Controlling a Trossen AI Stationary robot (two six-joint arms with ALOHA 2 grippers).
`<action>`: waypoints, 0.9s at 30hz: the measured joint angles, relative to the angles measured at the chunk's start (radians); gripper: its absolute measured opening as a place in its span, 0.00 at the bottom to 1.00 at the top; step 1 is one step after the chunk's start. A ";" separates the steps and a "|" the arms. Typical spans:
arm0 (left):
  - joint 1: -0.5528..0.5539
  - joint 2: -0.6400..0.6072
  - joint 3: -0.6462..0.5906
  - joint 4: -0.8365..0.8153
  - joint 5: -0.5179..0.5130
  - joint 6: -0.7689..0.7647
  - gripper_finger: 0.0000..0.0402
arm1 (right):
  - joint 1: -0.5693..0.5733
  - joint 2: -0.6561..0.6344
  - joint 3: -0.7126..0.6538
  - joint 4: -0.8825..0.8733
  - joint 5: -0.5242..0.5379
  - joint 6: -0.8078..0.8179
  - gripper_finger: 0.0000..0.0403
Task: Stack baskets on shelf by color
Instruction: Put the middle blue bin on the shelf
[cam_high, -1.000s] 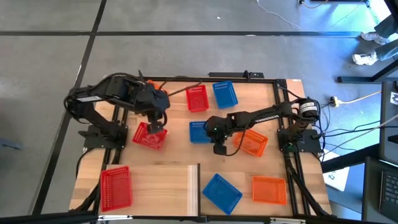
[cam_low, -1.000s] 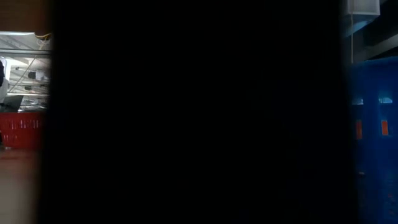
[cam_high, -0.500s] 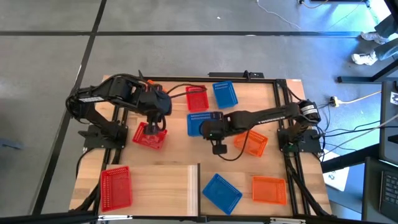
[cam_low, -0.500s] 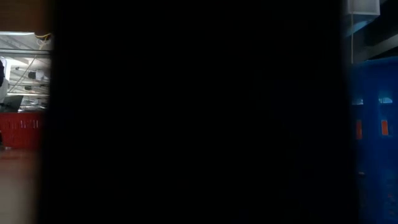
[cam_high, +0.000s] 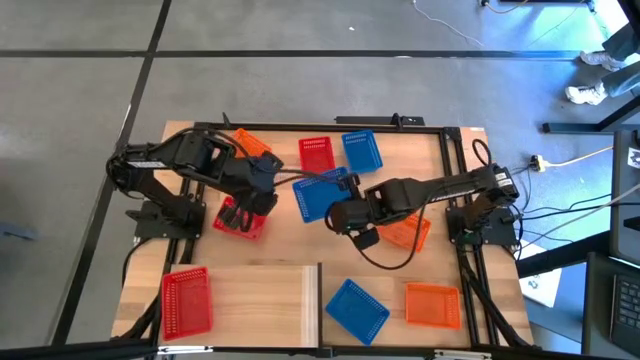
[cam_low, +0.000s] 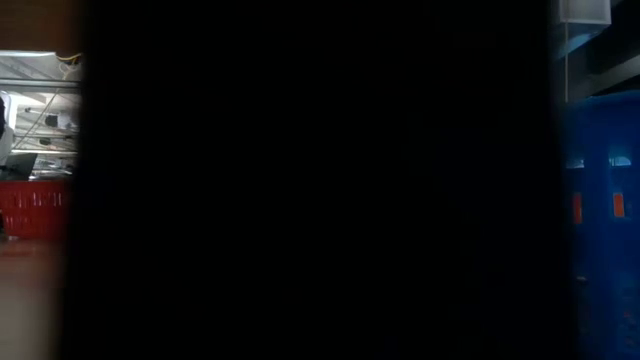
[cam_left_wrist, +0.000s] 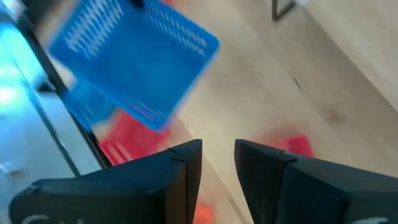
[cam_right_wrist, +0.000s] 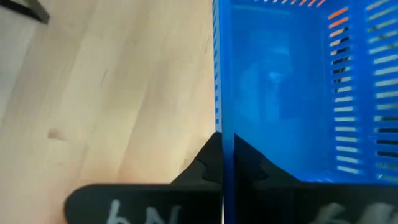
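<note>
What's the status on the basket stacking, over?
Right gripper shut on blue basket wall, lifted mid-table. Left gripper open, empty, above red basket. Shelf holds one red basket.

No readable text anywhere; only blurred, illegible white marks on both gripper (cam_right_wrist: 222, 167) housings, cut off at the wrist views' edges.

- The held basket (cam_high: 322, 194) sits mid-bench, between the left gripper (cam_high: 262, 196) and the right gripper (cam_high: 343, 214).
- Two baskets (cam_high: 340, 152) stand side by side behind it.
- One basket (cam_high: 186, 300) rests on the shelf (cam_high: 262, 297) at the front left.
- Two more baskets (cam_high: 395, 306) lie right of the shelf.
</note>
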 joint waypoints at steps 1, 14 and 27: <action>-0.004 0.000 0.001 0.026 0.000 0.023 0.22 | 0.007 0.000 0.015 -0.015 0.000 -0.020 0.00; -0.017 0.027 0.002 0.175 0.045 0.171 0.22 | 0.051 0.000 0.146 -0.020 0.050 -0.108 0.00; -0.039 0.097 0.002 0.136 -0.050 0.181 0.22 | 0.051 0.000 0.144 -0.025 0.049 -0.106 0.00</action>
